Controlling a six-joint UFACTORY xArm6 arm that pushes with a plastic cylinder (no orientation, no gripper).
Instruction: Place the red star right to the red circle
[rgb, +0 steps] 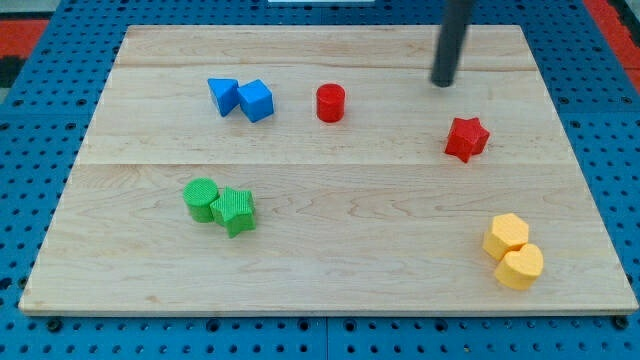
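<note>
Our dark rod comes down from the view's top, and my tip (443, 84) rests on the pale wooden board (330, 270), touching no block. We carry no fingers or jaws, so there is nothing to clench or release; the rod can only push.

The red star-shaped plastic block (466, 138) lies just below my tip and slightly toward the view's right, near it but apart. The red round cylinder block (330, 102), the task's circle, stands well to the view's left of my tip and a little lower. The star is already on the circle's right side in the view, yet well apart from it and lower, so we judge the task hardly begun: the star has yet to be slid leftward and a little upward until it sits just beside the circle. For that push, my tip would probably need to get round to the star's right side first.

Farther left of my tip sit a blue triangular block (223, 95) and a blue cube (256, 100), touching. Down and left are a green round block (201, 198) and a green star-like block (236, 210), also touching. Down and right of my tip, two yellow blocks, one hexagonal (506, 236) and one rounded (520, 267), lie pressed together.

We can read no brand, label or writing anywhere; the blue pegboard table (40, 100) around the board is plain.
</note>
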